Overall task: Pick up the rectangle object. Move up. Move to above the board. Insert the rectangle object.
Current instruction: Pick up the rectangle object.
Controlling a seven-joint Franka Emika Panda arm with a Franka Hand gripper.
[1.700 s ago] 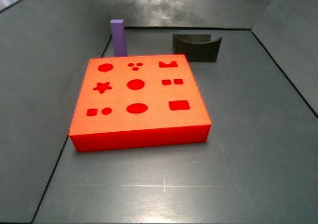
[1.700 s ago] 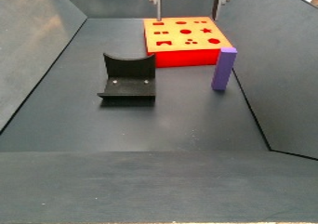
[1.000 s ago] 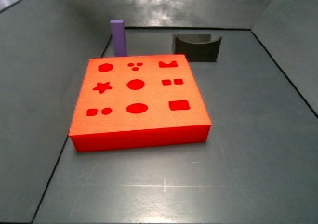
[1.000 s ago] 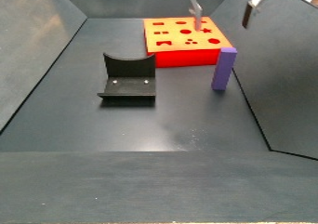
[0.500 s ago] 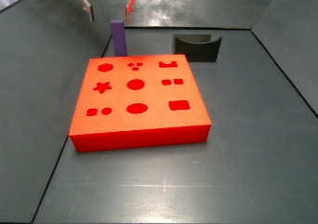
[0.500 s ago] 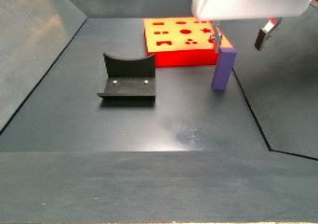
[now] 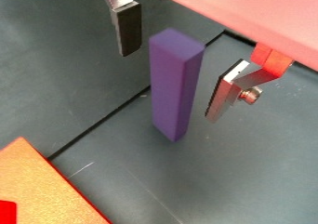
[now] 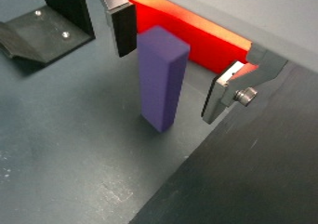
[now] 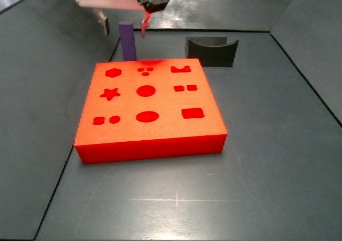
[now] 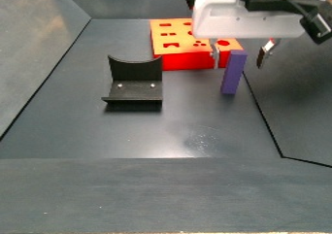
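On the dark grey floor the fixture [image 10: 134, 81] stands at the left, the board [image 10: 189, 42] lies farther back, and the rectangle object [image 10: 234, 71] stands upright just beside the board's edge. The pincer [image 10: 240, 50] hangs over the block, and in both wrist views its 2 fingers [image 7: 125, 25] [image 8: 226, 91] are spread apart on either side of the rectangle object [image 7: 174, 84], gaps showing, nothing gripped.

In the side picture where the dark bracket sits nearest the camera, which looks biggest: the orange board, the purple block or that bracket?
1. The board, partly hidden behind the gripper.
2. The fixture, though nearness to the camera flatters it.
3. The rectangle object, standing upright between the open fingers.
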